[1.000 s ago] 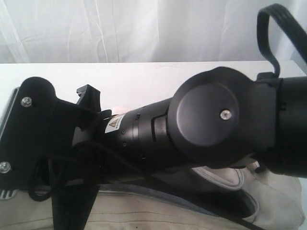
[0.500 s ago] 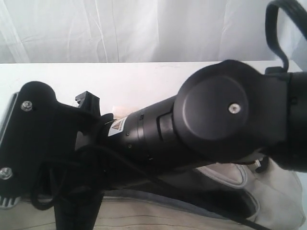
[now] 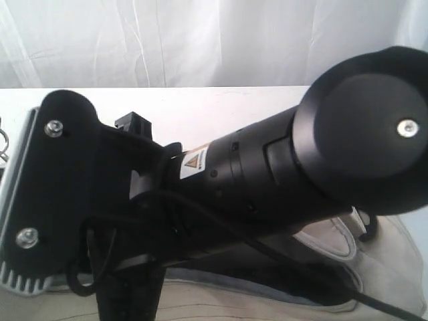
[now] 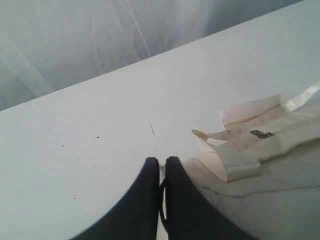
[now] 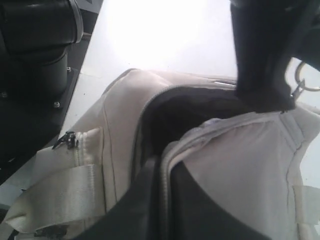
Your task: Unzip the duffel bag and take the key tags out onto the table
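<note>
The cream duffel bag (image 5: 120, 115) lies unzipped, its dark lining showing. My right gripper (image 5: 162, 165) is shut on the grey zipper edge of the bag's opening flap. My left gripper (image 4: 161, 161) is shut well above the table (image 4: 100, 130), beside the bag's end (image 4: 280, 165). A thin dark loop sits between its fingers. In the right wrist view a metal ring (image 5: 302, 75) hangs at that gripper's black finger (image 5: 260, 60). The coloured key tags themselves are hidden. A black arm (image 3: 267, 174) blocks most of the exterior view, with the bag (image 3: 394, 267) below it.
A webbing handle (image 4: 235, 160) lies folded on the bag's end. A grey zipper pull (image 5: 67, 140) rests on a side pocket. A black arm base (image 5: 35, 45) stands beside the bag. White curtain backs the table (image 3: 221, 107).
In the exterior view the black arm has swung up and to the right, closer to the camera. Its round joint now sits at the top right.
</note>
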Controlling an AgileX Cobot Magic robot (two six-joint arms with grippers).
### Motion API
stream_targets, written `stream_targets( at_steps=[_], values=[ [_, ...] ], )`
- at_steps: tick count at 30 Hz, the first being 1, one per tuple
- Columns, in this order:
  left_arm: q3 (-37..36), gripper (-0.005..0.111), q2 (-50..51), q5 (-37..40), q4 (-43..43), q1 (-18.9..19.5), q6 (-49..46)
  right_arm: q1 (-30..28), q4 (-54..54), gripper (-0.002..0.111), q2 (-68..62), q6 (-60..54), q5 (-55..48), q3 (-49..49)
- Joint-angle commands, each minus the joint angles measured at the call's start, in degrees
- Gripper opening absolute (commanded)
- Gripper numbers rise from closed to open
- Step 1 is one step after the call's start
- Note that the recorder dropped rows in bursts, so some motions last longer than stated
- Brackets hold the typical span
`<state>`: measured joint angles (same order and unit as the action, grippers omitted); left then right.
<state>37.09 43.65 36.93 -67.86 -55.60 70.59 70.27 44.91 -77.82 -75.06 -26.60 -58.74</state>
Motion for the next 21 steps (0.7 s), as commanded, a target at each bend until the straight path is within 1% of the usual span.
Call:
stream_targets(
  at_steps=[1,5,8,12,18,21],
  values=[
    [0.2,0.000,4.1,0.3,-9.9,6.9,6.7,0.4,0.0,0.000,1.3,1.0,-8.1,0.2],
    [0.2,0.000,9.0,-7.8,-9.9,15.6,8.6,0.4,-1.1,0.000,2.0,1.0,-8.1,0.2],
    [0.2,0.000,12.0,-15.5,-9.9,22.4,10.1,0.4,-2.2,0.000,2.9,1.0,-7.7,0.2],
    [0.2,0.000,14.7,-24.0,-9.9,29.1,10.5,0.4,-5.2,0.000,4.9,2.5,-4.8,0.2],
    [0.2,0.000,18.7,-30.4,-9.9,35.7,10.5,0.4,-12.6,0.000,7.4,9.1,2.9,0.2],
    [0.2,0.000,19.2,-35.2,-9.3,37.2,10.6,0.4,-13.9,0.000,7.2,11.1,5.3,0.2]
  ],
)
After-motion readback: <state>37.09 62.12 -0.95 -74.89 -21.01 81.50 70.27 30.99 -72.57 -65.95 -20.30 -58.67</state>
